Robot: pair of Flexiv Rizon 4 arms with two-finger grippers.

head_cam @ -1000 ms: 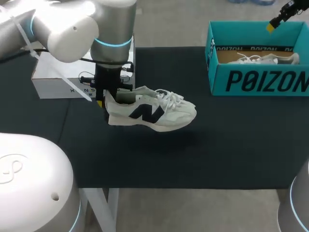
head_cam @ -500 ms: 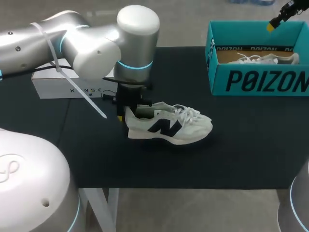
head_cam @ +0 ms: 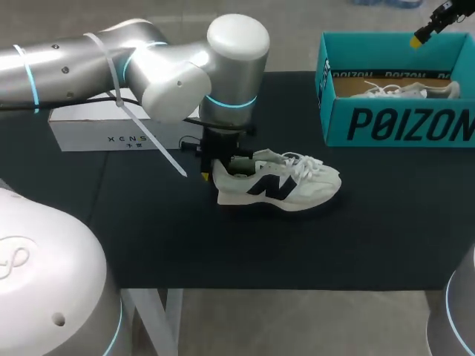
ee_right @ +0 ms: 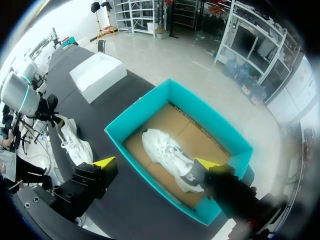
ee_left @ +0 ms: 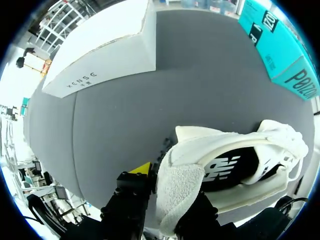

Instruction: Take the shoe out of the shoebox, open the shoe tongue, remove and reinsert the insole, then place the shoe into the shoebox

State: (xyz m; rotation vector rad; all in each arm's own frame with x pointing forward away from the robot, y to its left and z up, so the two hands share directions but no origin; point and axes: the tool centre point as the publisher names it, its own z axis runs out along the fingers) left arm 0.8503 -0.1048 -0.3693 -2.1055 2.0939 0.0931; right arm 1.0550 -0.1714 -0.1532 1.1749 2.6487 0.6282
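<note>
A dark worktop (head_cam: 371, 222) carries everything. The left arm (head_cam: 148, 67), silver with a blue-lit ring at its wrist joint, comes in over the worktop's left edge and ends above the middle.

At the far right corner stands an open teal shoebox (head_cam: 393, 122) with a brown cardboard floor. Along the far edge on the left lies a shut white box (head_cam: 96, 130), flat and long.

Near the middle of the worktop is a white sneaker (head_cam: 282, 189) with a dark logo on its side. It sits upright, heel toward the left edge and toe toward the right edge, well apart from both boxes. Its sole looks down on the cloth or just off it; I cannot tell which. A second sneaker (ee_right: 167, 155), also white, lies inside the shoebox on the cardboard.

The left claw (ee_left: 167, 192) grips the first sneaker by the heel: one yellow-tipped finger (ee_left: 141, 167) presses the outside of the heel and the other is against the padded collar from the opposite side. The right claw (ee_right: 152, 163) hangs above the shoebox's far wall, its two yellow tips spread wide with nothing between them.
</note>
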